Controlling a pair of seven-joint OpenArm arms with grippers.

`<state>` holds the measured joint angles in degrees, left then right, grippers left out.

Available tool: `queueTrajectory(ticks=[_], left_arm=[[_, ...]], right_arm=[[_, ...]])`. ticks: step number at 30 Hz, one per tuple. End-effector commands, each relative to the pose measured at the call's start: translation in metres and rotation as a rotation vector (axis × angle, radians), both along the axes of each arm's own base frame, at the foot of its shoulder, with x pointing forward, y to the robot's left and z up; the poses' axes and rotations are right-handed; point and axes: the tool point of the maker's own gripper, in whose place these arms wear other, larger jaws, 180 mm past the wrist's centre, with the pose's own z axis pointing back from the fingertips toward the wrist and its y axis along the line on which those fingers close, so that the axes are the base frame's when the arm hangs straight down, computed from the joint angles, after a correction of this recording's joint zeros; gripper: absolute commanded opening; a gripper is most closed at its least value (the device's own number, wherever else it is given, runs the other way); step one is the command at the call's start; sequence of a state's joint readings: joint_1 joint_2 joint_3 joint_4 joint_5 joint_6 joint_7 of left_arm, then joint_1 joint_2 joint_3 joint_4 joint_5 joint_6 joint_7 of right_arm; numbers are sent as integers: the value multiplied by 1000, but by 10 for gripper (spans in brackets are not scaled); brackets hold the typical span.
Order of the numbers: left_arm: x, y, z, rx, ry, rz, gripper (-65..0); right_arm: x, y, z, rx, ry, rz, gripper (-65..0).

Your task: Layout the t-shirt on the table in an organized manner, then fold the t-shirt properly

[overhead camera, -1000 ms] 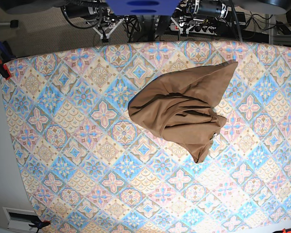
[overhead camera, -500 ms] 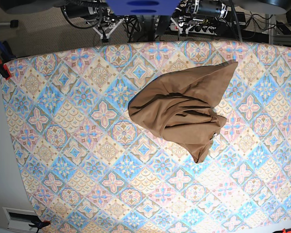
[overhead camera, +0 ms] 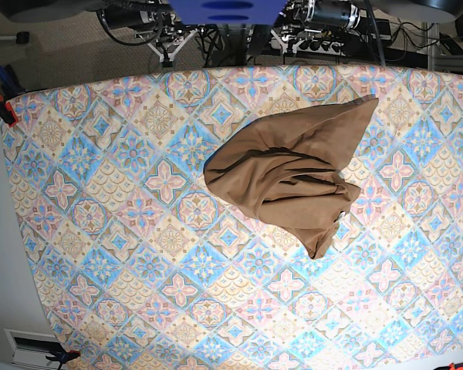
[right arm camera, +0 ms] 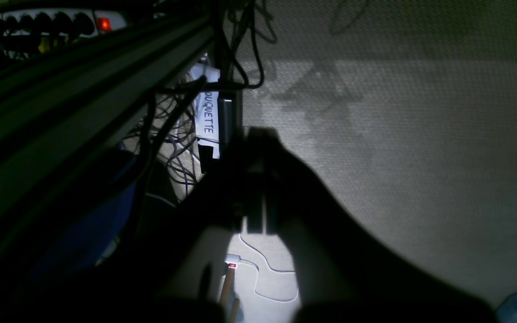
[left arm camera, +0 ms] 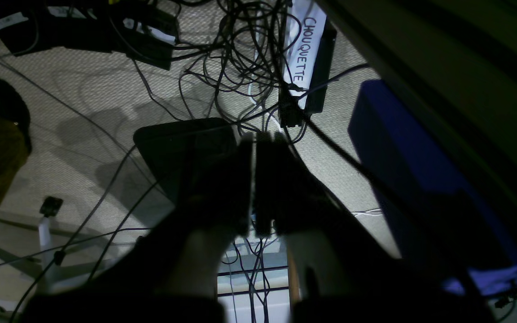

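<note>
The tan-brown t-shirt (overhead camera: 293, 173) lies crumpled in a heap on the patterned table (overhead camera: 123, 247), right of centre and towards the far edge. One pointed corner reaches up to the right, and a narrow fold hangs towards the near side. Neither gripper is over the table. In the left wrist view my left gripper (left arm camera: 254, 140) is shut with nothing in it, its dark fingers pressed together above the carpeted floor. My right gripper (right arm camera: 255, 134) is likewise shut and empty, hanging over the carpet behind the table. The t-shirt shows in neither wrist view.
Behind the table's far edge stand the blue robot base (overhead camera: 228, 9) and dark arm hardware (overhead camera: 332, 11). A tangle of cables (left arm camera: 236, 54) and a box labelled CHOUQUETTE (left arm camera: 304, 49) lie on the floor. Clamps (overhead camera: 4, 108) grip the table's left edge.
</note>
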<state>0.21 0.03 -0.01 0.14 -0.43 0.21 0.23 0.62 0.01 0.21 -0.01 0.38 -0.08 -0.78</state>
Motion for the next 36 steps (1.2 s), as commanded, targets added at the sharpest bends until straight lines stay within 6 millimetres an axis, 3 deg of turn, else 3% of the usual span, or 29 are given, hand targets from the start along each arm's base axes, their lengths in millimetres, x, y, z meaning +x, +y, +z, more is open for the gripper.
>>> queueTrajectory(ticks=[1,8,15,20,25,36], left_arm=[[-4,3,0,3,12,-5,-647],[-4,31,0,46,12,1,-650],[-17,65,1,97,32,8,-647],[-30,65,2,97,42,10,-650],[-37,65,3,95,-88,8,-648],[-65,82,39,112,-473,-15,-650]], right_arm=[[0,-2,0,-6,-4,1,-647],[-1,-21,0,-35,-3,-1,-648],[-2,-71,4,-110,-2,-5,-647],[-30,-89,6,-138,25,-92,-647],[-62,-96,11,-161,-41,-207,-650],[-90,-110,42,-220,-314,-208,-650]])
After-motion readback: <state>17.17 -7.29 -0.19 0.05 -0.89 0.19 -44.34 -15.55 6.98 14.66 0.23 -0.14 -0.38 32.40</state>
